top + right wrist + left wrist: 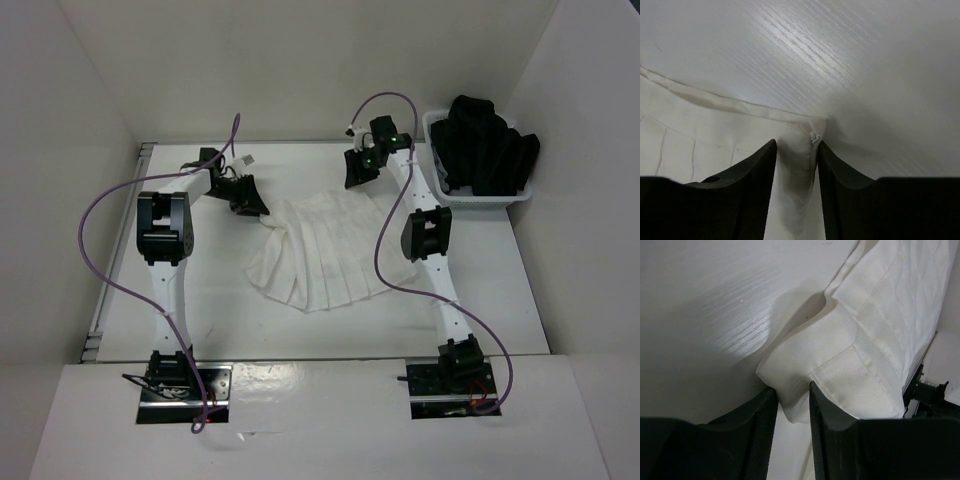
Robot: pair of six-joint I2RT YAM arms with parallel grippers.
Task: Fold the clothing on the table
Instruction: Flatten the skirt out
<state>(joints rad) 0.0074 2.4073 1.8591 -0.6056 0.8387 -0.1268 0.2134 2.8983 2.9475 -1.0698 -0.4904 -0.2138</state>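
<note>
From above, the left pincer point(254, 208) and right pincer point(356, 177) hid the clothing's point(320, 250) far corners. The wrist views cut the cloth off at their edges. Whether the right pincer truly pinched it, I couldn't tell.

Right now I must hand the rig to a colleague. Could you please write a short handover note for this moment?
Left gripper: closing on the far-left corner of the clothing.
Right gripper: its fingers straddle the far-right corner, beside a small metal fastener. I cannot tell whether they clamp it.
Things: the clothing lies spread like a fan in the middle of the table. A basket of black garments stands at the far right.
Done: both far corners reached.
Left: confirm both grips, then fold. No fold shows.
</note>
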